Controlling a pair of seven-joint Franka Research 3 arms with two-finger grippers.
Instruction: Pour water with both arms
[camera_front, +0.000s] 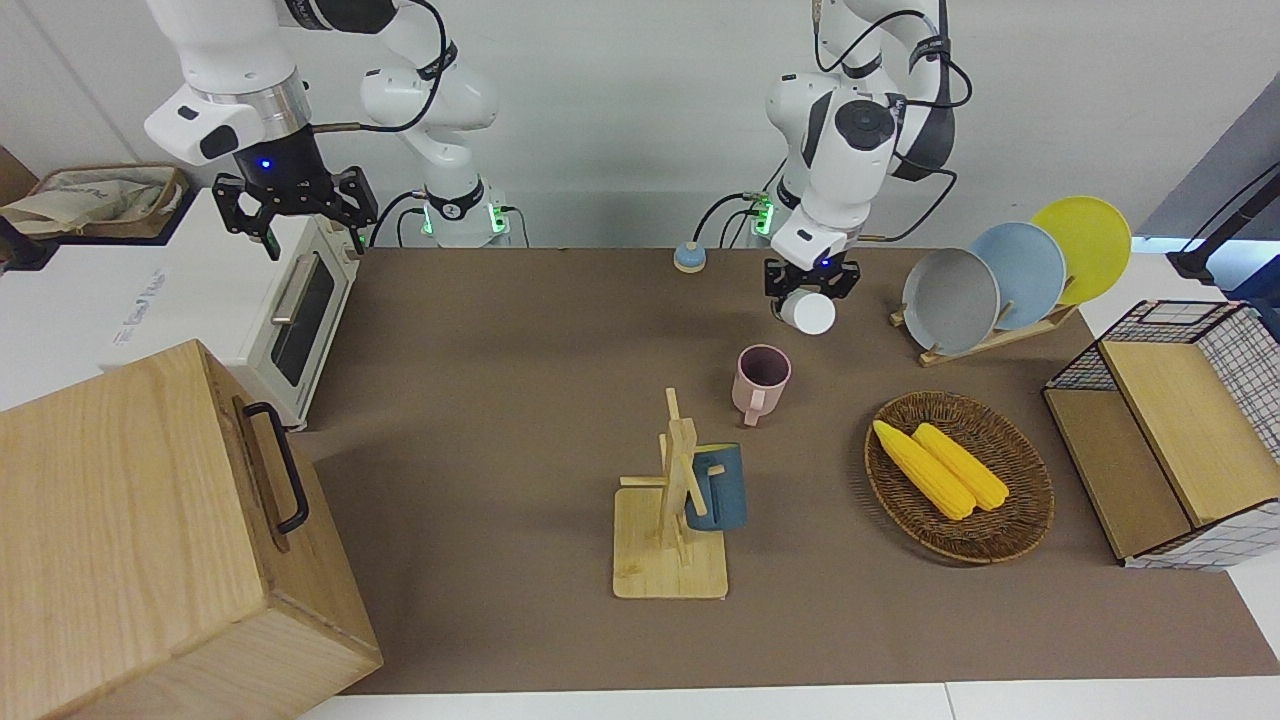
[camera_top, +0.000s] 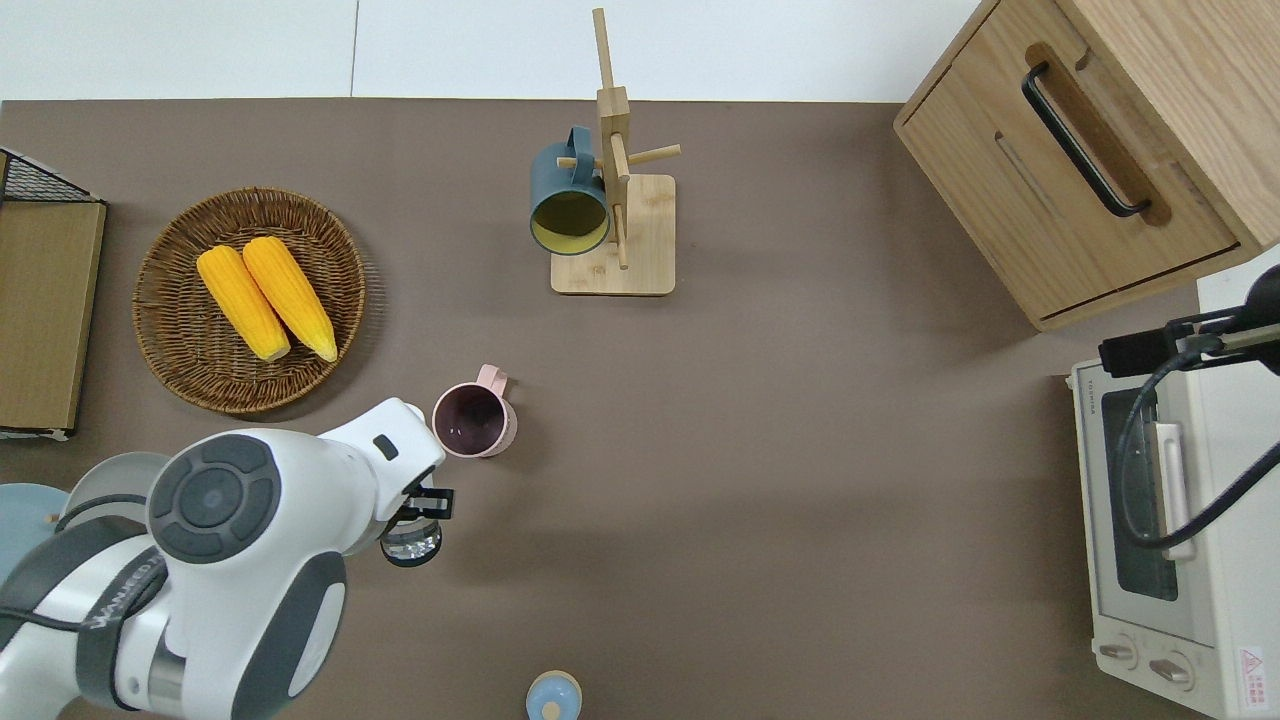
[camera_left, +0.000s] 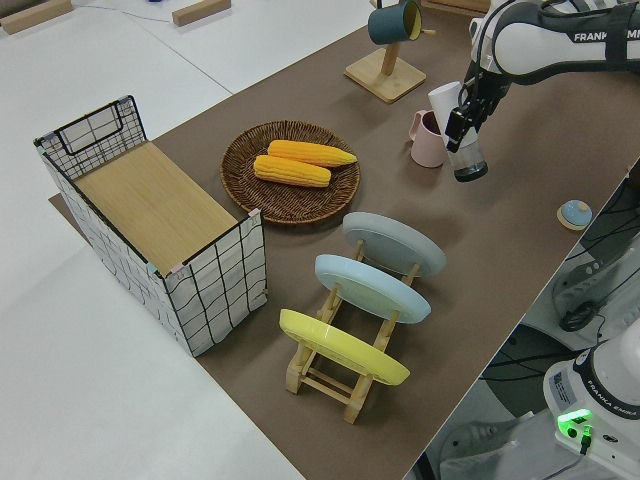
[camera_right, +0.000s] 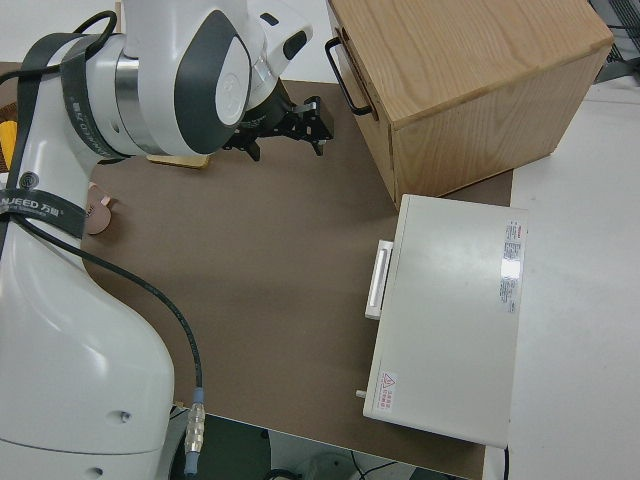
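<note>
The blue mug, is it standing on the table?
No, the blue mug hangs by its handle on a peg of the wooden mug rack.

A matt brown cloth-like mat (camera_front: 520, 330) covers the table. At the lower left of the front view sits a pale wooden cabinet (camera_front: 150, 540) with visible grain and a black metal handle (camera_front: 280, 465). The round woven wicker basket (camera_front: 1020, 490) looks rough; its two yellow corn cobs (camera_front: 940, 465) look bumpy. The pink mug (camera_front: 762, 382) is matt, the white robot arm shells (camera_top: 240, 560) glossy plastic.
</note>
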